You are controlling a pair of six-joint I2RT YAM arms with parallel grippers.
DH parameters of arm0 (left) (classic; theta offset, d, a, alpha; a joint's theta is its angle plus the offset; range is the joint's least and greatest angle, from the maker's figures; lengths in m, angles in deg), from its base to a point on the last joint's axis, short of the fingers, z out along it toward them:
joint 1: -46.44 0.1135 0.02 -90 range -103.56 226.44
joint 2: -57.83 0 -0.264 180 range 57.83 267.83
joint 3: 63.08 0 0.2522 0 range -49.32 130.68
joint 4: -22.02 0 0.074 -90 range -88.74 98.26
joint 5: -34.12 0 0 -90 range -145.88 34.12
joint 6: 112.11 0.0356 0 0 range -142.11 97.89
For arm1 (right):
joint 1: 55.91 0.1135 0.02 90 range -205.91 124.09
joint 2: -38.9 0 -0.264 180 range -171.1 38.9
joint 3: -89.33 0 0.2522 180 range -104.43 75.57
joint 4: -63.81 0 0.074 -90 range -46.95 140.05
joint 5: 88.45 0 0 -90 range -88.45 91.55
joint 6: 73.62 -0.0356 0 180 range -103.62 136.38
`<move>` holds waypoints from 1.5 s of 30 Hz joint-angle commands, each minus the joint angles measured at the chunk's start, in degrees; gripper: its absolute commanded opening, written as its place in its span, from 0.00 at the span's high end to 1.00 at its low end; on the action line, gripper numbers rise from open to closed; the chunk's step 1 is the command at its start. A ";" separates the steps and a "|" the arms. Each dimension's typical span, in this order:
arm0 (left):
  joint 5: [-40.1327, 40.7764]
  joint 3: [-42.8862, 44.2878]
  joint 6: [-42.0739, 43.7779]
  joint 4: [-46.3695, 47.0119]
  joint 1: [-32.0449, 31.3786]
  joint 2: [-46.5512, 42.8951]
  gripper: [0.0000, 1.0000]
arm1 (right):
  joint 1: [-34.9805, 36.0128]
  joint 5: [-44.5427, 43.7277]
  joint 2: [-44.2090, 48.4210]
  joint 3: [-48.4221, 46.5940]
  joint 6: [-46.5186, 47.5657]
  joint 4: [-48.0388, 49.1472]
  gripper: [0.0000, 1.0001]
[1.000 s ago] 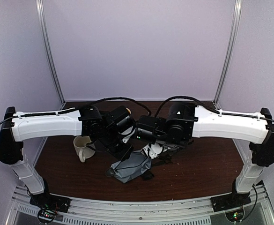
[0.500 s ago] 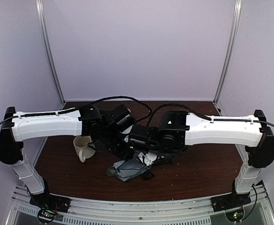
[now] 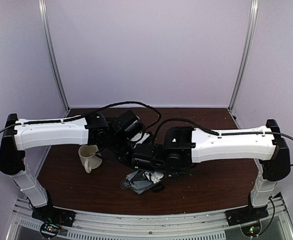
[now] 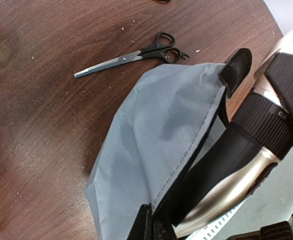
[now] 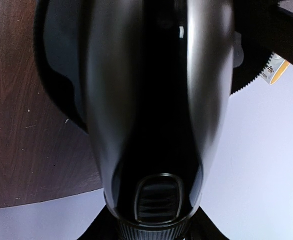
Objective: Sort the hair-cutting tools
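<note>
The grey fabric pouch (image 4: 156,135) lies on the brown table, and my left gripper (image 4: 154,227) is shut on its zip edge, holding the mouth open. The silver-and-black electric clipper (image 4: 236,165) is tilted, with its black end inside that mouth. My right gripper (image 5: 154,222) is holding the clipper (image 5: 156,100), which fills the right wrist view. One pair of black-handled scissors (image 4: 136,56) lies flat on the table just beyond the pouch. From above, both wrists meet over the pouch (image 3: 138,181) and hide most of it.
A cream mug (image 3: 88,156) stands left of the pouch, under the left arm. The pouch lies close to the table's front edge (image 3: 186,209). Both forearms cross the middle of the table.
My right arm has swung left and down, bringing the clipper to the pouch's mouth. The left arm has stayed in place, holding the zip edge.
</note>
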 commanded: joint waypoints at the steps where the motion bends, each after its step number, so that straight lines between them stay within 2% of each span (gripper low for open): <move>1: -3.07 -0.46 -1.94 3.81 0.78 0.25 1.00 | 0.69 -4.41 -1.82 0.04 -0.90 0.89 0.86; 9: -4.79 -1.37 -2.90 5.17 1.15 1.58 1.00 | 2.67 -2.78 -5.18 -4.40 -1.43 1.04 0.82; 15: -5.07 -3.26 -2.68 6.96 1.83 1.51 1.00 | 2.95 4.32 -6.38 -6.01 -3.08 -2.04 0.83; 18: -5.13 -4.22 -2.15 7.96 1.96 1.58 1.00 | 2.86 9.57 -6.71 -7.13 -3.98 -3.38 0.76; 26: -7.00 -5.70 -0.25 9.99 2.10 1.99 1.00 | 0.21 17.98 -6.44 -8.10 -4.07 -1.95 0.68; 34: -7.40 -6.65 3.00 12.14 2.10 1.33 1.00 | -1.93 26.95 -2.60 -7.49 -4.32 1.41 0.49; 36: -7.00 -7.26 3.74 12.07 2.10 1.33 1.00 | -2.81 31.04 -0.35 -5.93 -3.91 0.97 0.45; 39: -5.64 -8.14 4.40 11.82 2.10 1.10 1.00 | -4.31 34.13 4.50 0.08 -4.08 3.12 0.44; 45: -3.64 -9.04 5.96 12.32 2.03 -0.35 1.00 | -11.23 38.28 15.36 14.93 -7.50 13.06 0.45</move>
